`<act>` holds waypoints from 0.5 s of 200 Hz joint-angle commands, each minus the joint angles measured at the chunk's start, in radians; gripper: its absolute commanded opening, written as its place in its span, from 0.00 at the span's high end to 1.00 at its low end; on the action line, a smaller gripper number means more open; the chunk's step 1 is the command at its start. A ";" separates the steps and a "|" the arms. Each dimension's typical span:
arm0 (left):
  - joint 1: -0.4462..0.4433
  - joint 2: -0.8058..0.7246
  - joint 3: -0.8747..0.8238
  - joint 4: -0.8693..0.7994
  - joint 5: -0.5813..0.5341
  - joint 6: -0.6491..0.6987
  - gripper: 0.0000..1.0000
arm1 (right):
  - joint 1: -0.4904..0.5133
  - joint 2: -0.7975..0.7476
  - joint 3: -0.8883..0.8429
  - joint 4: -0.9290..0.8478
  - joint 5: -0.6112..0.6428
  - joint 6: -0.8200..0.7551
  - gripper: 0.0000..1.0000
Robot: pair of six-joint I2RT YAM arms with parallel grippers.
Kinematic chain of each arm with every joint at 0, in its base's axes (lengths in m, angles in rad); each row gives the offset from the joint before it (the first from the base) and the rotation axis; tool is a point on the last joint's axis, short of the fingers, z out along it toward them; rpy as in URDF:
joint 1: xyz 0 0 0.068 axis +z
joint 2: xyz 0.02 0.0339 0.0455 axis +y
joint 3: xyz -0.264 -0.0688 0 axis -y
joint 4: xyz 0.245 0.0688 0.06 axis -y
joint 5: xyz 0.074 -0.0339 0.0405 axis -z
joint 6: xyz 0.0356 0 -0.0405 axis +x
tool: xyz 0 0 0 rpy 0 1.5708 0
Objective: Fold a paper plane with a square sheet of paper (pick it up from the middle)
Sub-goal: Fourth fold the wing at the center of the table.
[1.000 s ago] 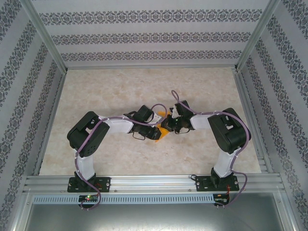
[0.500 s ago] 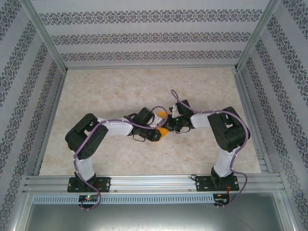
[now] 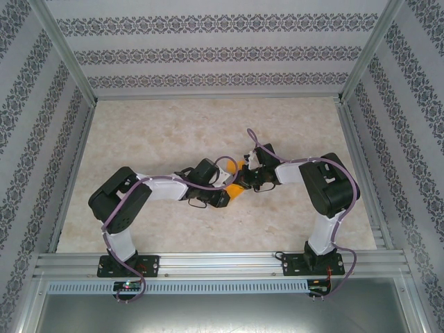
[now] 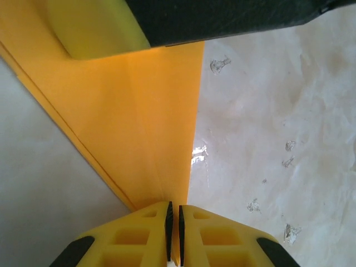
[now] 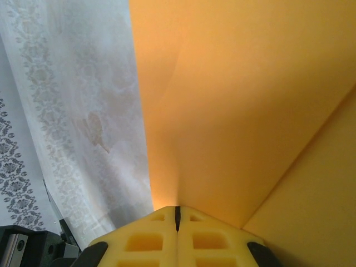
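The orange-yellow paper (image 3: 236, 191) is held up between my two grippers over the middle of the table, folded into layers with a long diagonal crease (image 4: 150, 111). My left gripper (image 4: 174, 233) is slightly open at its narrow end, with the thin edge between the black pads. My right gripper (image 5: 177, 214) is shut on another edge of the same paper (image 5: 239, 94), jaws pressed together. From above, the left gripper (image 3: 227, 194) and the right gripper (image 3: 247, 180) almost touch, and they hide most of the paper. The right gripper's yellow finger (image 4: 94, 28) lies against the paper in the left wrist view.
The marbled tabletop (image 3: 208, 125) lies below the grippers. Patterned walls and aluminium rails (image 3: 69, 173) enclose it on three sides. Both arm bases sit on the near rail (image 3: 222, 263). Small shiny specks mark the table surface (image 4: 286, 161).
The left arm has moved its gripper a little toward the near rail. Slightly more of the orange paper shows between them from above. The right grip has held.
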 commanded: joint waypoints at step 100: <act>-0.033 -0.066 -0.097 -0.199 0.030 -0.025 0.84 | -0.028 0.086 -0.022 -0.125 0.201 -0.060 0.94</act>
